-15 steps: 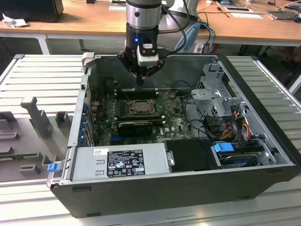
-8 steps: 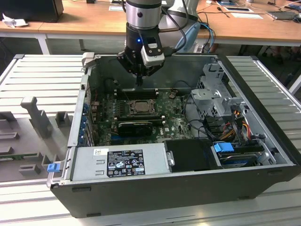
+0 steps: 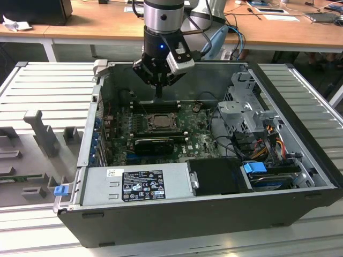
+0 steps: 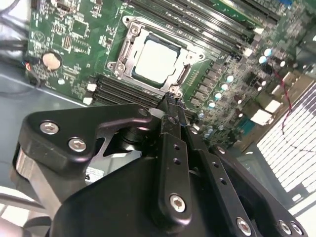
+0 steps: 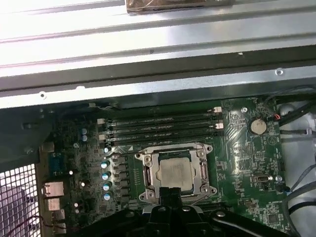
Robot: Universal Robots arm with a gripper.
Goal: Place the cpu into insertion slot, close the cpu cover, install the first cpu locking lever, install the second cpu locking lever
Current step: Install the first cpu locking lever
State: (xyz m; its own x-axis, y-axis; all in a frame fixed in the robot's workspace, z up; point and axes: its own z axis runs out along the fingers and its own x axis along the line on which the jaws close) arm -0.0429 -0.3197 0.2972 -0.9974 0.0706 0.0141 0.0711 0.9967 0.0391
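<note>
PSU (image 3: 142, 184) is sitting along the case's (image 3: 214, 211) near wall in the exterior view. Behind it, mid-board, the cpu (image 3: 159, 121) is lying in the insertion slot (image 4: 165, 41) w/ the cpu cover (image 5: 203, 170) lying flat around it. Farther back, the gripper (image 3: 158, 92) is hanging tip-down by the slot's edge, fingers (image 4: 174, 123) pressing together, gripping nothing; contact w/ the board can't be told.

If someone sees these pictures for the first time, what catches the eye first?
The black gripper, shut, points down into the open computer case. Close to its tip, the pale cpu lies under the closed silver cpu cover.
</note>
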